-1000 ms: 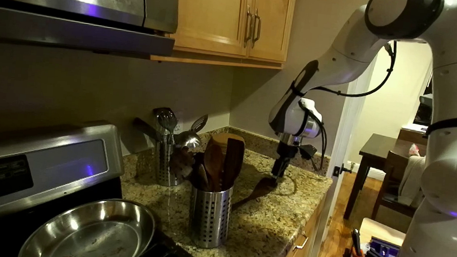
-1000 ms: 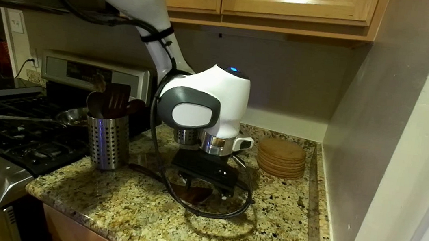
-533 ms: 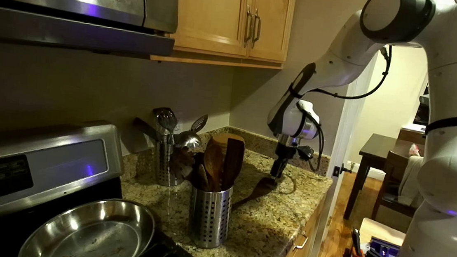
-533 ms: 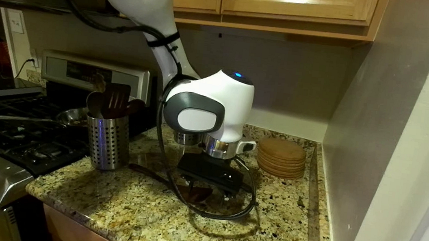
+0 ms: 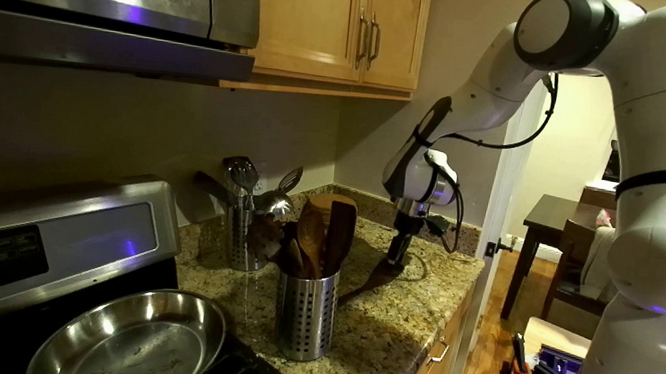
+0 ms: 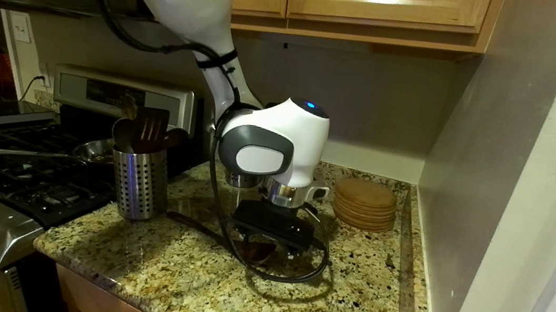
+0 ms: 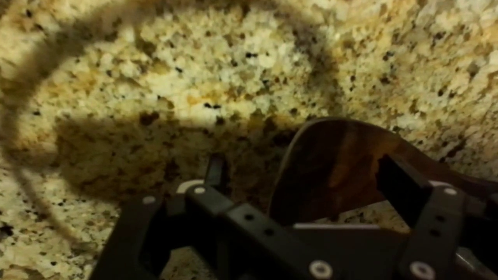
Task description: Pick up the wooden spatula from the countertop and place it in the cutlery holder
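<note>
in an exterior view the claw [image 5: 391, 261] stands low over the head of the wooden spatula [image 5: 371, 282], which lies on the countertop [image 5: 420, 297] near the cutlery holder [image 5: 306, 320]. in an exterior view the handle [image 6: 190, 222] ends just beside the holder; whether they touch is unclear. in the wrist view the claw is spread wide and empty, one finger [image 7: 402, 186] over the head, the other beyond its edge. to grip well, i'd turn it so both fingers straddle the narrow neck, then squeeze low.

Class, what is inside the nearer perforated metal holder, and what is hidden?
Several brown utensils, including a slotted turner, stick up from the cutlery holder. It covers their lower ends, which cannot be seen.
</note>
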